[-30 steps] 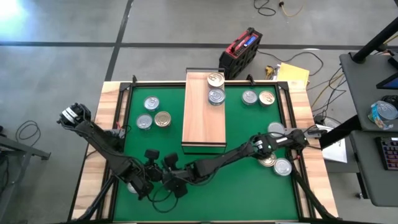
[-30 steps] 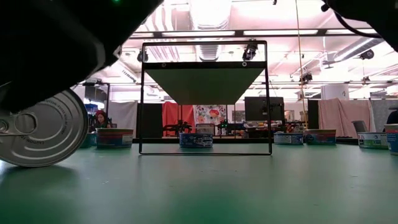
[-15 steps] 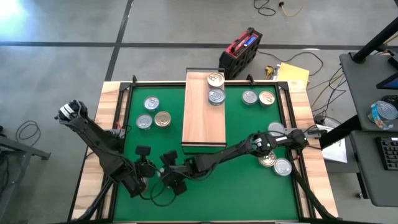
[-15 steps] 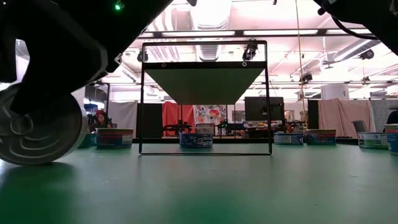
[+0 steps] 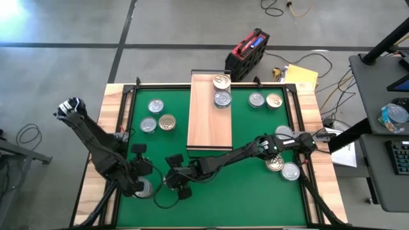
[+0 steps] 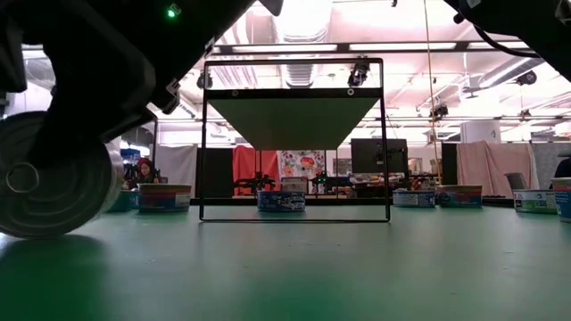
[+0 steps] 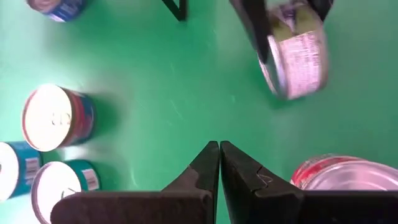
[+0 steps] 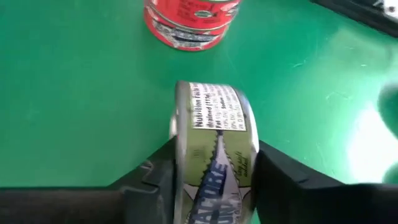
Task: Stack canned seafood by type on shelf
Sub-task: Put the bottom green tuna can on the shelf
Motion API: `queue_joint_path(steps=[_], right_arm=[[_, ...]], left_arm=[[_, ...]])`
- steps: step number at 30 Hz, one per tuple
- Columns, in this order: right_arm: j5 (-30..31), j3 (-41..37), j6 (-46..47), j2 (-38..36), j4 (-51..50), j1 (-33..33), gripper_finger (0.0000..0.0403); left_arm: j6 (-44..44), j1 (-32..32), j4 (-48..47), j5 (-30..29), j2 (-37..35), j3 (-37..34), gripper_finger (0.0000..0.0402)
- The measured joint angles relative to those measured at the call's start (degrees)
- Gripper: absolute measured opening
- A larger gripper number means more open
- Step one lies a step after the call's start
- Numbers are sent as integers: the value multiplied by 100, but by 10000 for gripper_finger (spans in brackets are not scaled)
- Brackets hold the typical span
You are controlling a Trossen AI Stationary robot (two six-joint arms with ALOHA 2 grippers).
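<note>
Nearest to us, at the 6 o'clock edge of the green mat [image 5: 255, 198] in the overhead view, the right claw [image 8: 214, 163] pinches one tin [image 8: 214, 134]. Its two fingers [image 8: 155, 177] press on the tin's flat faces, so the tin stands on its rim with the printed side wall facing up (both pads look to be touching, though we would not vouch for a firm grip). The level camera shows the same tin on edge, low over the mat.

Just beside it, toward 9 o'clock, the left claw [image 7: 219, 163] is pressed together and holds nothing. A red tin [image 7: 339, 177] sits close by it.

What the coming move turns on, as we judge it, is this: the shelf [image 5: 209, 115] lies at about 1 o'clock from the right claw, near but not touching, and its long axis runs from 12 to 6. Its near end is bare. A silver-lidded tin [image 5: 222, 98] and a gold-lidded tin [image 5: 222, 81] sit at its far end. The right arm is the nearer one and already has the load, and the tin must be turned flat before it can be stacked.

Farther out, three tins [image 5: 155, 105] lie at 9 o'clock of the shelf, two more [image 5: 256, 99] at 3 o'clock of its far end, and a few [image 5: 291, 171] at 4 o'clock, by the right arm
</note>
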Motion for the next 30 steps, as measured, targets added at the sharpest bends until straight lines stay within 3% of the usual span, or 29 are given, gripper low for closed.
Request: queue_joint_path(steps=[2,14,30], right_arm=[[-132,27,53,-3,-14,1,128],[-565,31,594,-380,6,107,128],[-551,40,1671,-1893,-1052,401,128]], left_arm=[[0,-11,3,-164,-56,0,0],[2,-11,2,-547,-80,-7,0],[-200,-62,-270,-562,-87,-7,0]])
